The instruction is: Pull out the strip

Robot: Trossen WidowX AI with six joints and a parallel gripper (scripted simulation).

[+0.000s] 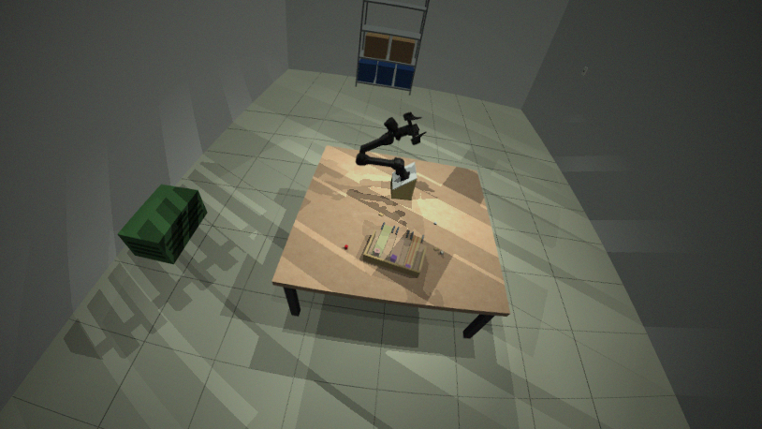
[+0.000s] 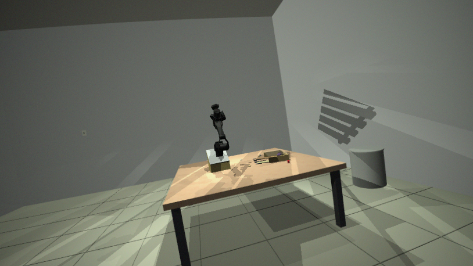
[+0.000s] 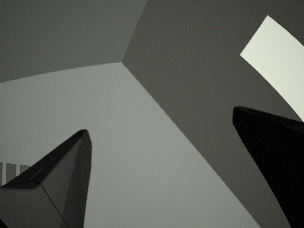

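My gripper [image 1: 423,125] [image 3: 164,125] is open and empty, raised high above the table and well away from the tray. A shallow wooden tray [image 1: 390,267] [image 2: 279,158] holds several strips side by side, their dark-tipped ends sticking out on the arm's side. A pale pink cube [image 1: 376,251] rests on a yellow-green strip [image 1: 383,237]. A purple cube [image 1: 393,258] is in the middle of the tray, and another purple cube [image 1: 407,265] is farther right. The cubes are too small to tell which is labelled. The wrist view shows only walls and ceiling between the fingers.
A small red cube [image 1: 345,246] [image 2: 288,161] lies on the table [image 1: 319,272] [image 2: 204,188] beside the tray. Small bits lie around it, among them a blue one [image 1: 434,223] and a yellow one [image 1: 381,214]. The arm's base stands on a block [image 1: 402,192] [image 2: 219,166].
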